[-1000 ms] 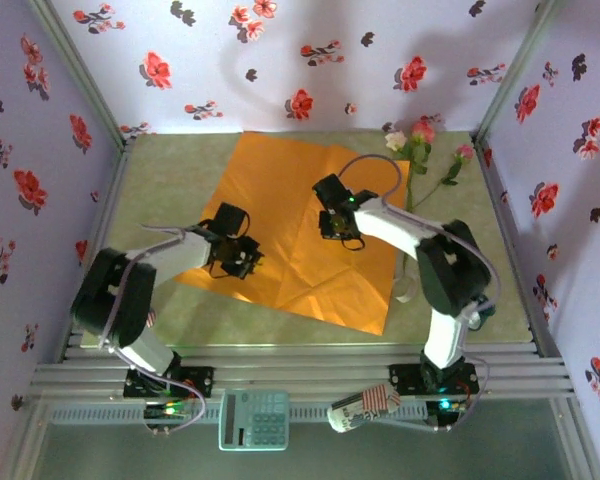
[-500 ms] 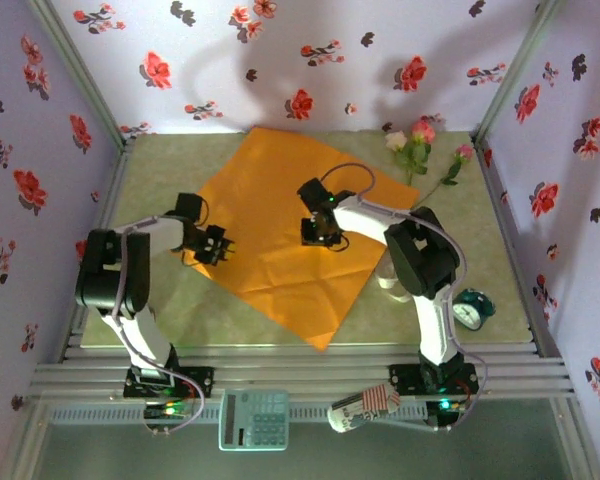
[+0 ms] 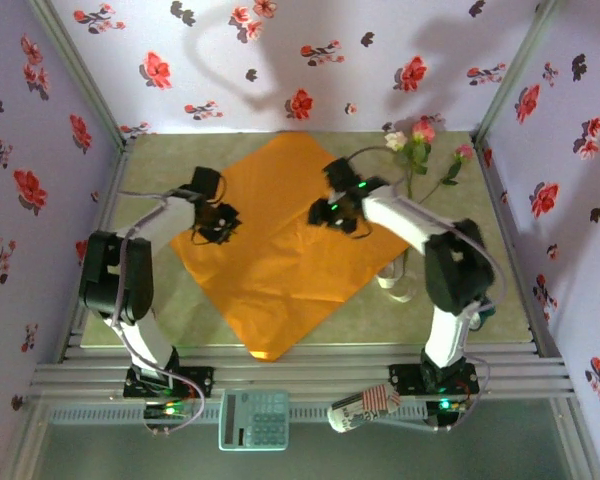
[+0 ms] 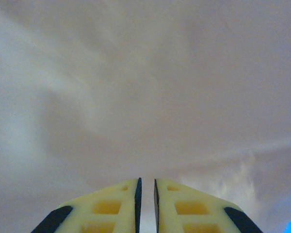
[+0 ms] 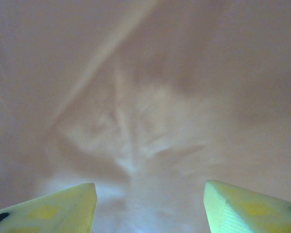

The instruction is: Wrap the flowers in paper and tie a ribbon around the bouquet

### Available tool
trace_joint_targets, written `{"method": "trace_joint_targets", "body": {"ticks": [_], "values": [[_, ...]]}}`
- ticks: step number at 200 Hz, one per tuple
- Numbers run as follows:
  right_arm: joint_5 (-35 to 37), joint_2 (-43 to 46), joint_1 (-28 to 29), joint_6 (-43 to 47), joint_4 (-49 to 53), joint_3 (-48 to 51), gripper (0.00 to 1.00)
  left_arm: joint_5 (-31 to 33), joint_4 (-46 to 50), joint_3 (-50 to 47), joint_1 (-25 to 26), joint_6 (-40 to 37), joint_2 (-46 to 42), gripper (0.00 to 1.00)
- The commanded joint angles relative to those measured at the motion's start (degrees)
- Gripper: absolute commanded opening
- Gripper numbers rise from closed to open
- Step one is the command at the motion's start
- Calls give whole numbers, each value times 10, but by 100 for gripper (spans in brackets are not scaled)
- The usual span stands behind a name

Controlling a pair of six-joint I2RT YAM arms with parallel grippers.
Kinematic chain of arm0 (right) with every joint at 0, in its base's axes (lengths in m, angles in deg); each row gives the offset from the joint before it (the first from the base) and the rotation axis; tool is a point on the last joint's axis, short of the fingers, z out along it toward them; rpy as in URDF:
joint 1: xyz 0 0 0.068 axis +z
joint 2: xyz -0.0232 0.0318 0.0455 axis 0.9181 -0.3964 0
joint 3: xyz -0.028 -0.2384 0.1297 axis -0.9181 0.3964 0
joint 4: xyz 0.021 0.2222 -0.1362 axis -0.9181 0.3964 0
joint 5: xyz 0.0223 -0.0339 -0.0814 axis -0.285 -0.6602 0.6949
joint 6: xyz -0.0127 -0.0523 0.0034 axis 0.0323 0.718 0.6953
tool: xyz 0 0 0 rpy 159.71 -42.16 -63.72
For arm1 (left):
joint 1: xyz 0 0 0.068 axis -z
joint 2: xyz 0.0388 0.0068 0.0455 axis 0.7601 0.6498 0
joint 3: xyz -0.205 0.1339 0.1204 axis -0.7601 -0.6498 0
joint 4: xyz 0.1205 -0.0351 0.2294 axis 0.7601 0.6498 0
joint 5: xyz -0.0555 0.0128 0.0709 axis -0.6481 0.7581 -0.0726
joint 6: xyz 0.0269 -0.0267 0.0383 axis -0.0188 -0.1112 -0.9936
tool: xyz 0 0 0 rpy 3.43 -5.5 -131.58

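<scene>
Paper (image 3: 280, 265) at new angle; under left gripper (image 3: 220, 226), right gripper (image 3: 332, 213)

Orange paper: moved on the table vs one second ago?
Yes. The paper turned clockwise in the top view: its corner beside the flowers swung nearer, and its nearest corner now points toward the calculator.

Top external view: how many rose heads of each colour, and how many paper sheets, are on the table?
Pink rose heads: 2
Cream rose heads: 1
Orange paper sheets: 1
Total: 4
</scene>
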Motion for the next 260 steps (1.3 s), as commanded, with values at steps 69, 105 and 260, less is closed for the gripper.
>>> {"method": "trace_joint_targets", "body": {"ticks": [69,105,260], "values": [[110,-151,-318,18,151,-181,61,-51,-68,-25,71,31,69,15],[139,-238,-334,9,183,-280,63,-58,-68,-42,63,20,67,15],[235,-291,-322,7,167,-370,0,-85,-33,-105,-25,-27,11,14]]}}
